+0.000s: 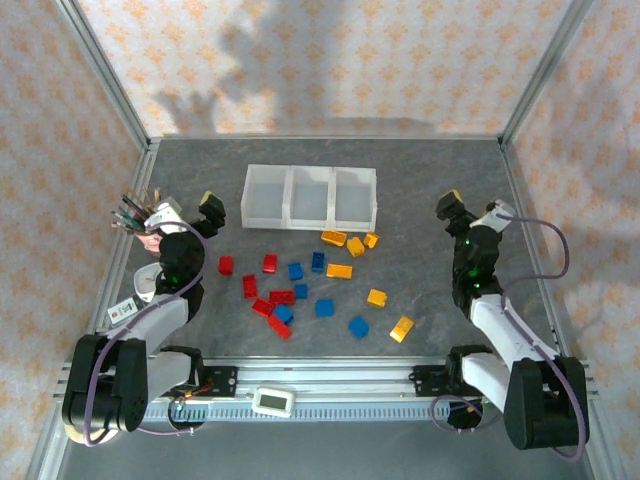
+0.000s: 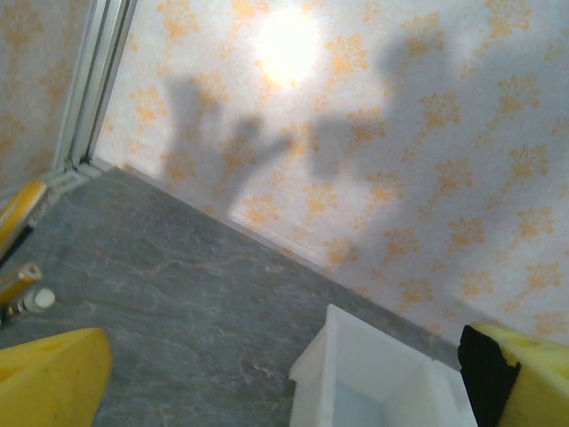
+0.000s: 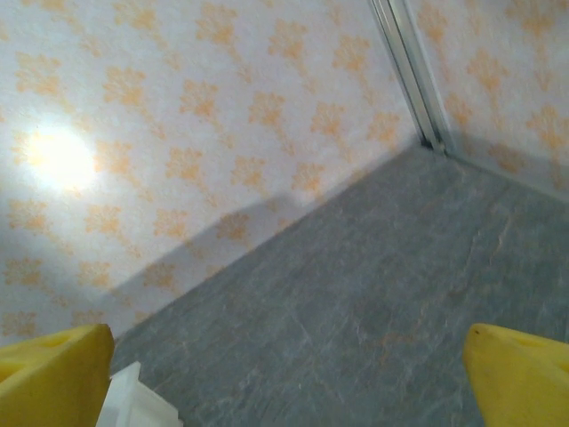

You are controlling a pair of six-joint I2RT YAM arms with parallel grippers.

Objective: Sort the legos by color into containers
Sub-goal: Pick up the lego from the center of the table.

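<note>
Claws both spread wide, empty: left claw [image 1: 211, 210] at 9 o'clock on table [image 1: 420, 270], right claw [image 1: 449, 208] at 3. Legos [image 1: 295, 270] loose mid-table, containers [image 1: 310, 214] at their 12. Bricks look light, rigid, glossy, likely slippery; pinch across flat opposite sides, low on brick.
</note>
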